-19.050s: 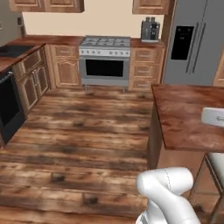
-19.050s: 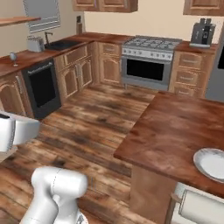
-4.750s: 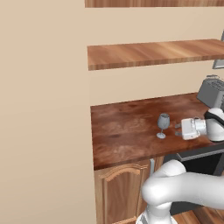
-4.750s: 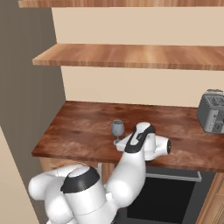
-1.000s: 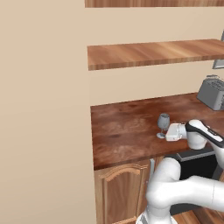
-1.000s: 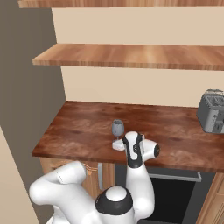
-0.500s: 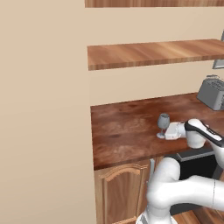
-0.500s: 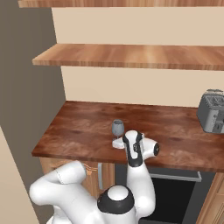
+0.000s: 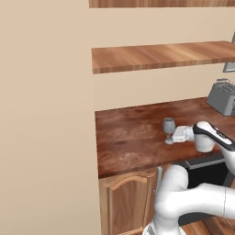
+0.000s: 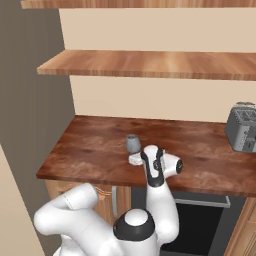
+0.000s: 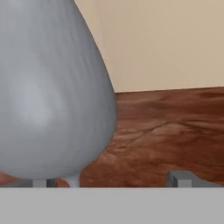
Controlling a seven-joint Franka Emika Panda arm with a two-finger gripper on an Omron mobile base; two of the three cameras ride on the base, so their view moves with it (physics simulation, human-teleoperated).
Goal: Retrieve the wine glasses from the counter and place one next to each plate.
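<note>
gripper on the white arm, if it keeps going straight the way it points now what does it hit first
Most likely the translucent grey-blue stemmed wine glass, right ahead of the open gripper and off toward one finger. Beyond it lies dark reddish-brown counter, then the beige wall.

Small translucent grey-blue stemmed wine glass (image 9: 169, 126): smooth, satin bowl with soft highlights. Dark reddish-brown wood counter (image 9: 133, 137): glossy, visible grain. Light wooden cabinet door (image 9: 126, 202): matt. Boxy grey toaster (image 10: 243, 127) at the counter's right edge: brushed metal look.
</note>
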